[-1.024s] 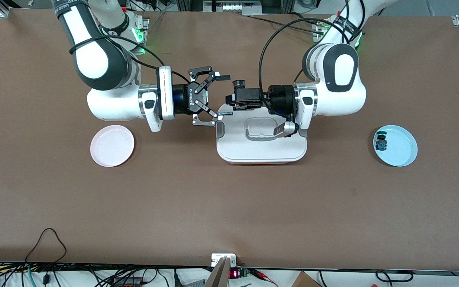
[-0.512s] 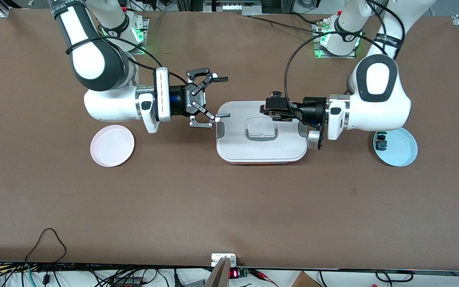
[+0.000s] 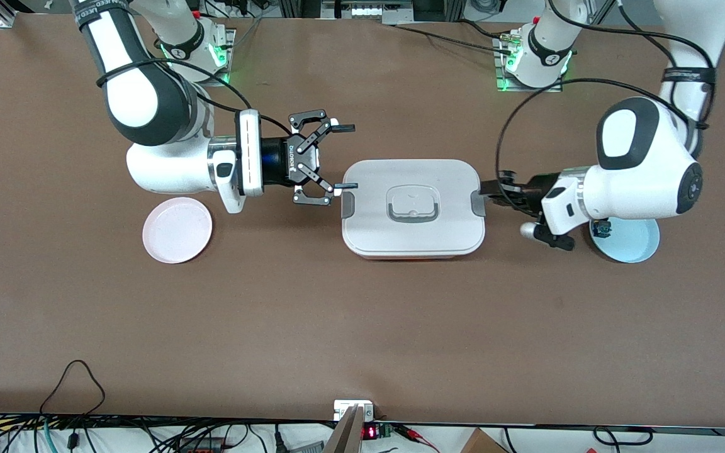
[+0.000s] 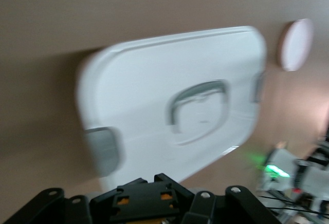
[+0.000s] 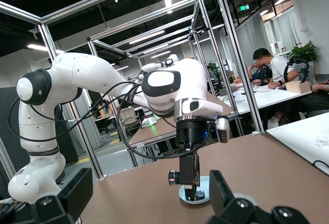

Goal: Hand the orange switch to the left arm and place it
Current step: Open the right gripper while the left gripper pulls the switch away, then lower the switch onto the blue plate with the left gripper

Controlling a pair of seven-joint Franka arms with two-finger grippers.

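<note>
Left arm pulled back off box (image 3: 413, 236) toward blue plate (image 3: 636, 246). Left gripper (image 3: 488, 188) now just beside box's end latch, fingers pinched tight; orange switch (image 4: 165, 197) shows between them in my left wrist view. Right gripper (image 3: 345, 157) waits high above box's other end, fingers spread wide, holding nothing.

White rounded box (image 3: 413, 236), lid on, grey latches, lies flat mid-table. White-and-grey right arm (image 3: 174, 167) holds right gripper (image 3: 347, 157) level, spread wide, high above the box's right-arm end. Left arm (image 3: 639, 182) points left gripper (image 3: 487, 187), pinched closed, at the left-arm end.
</note>
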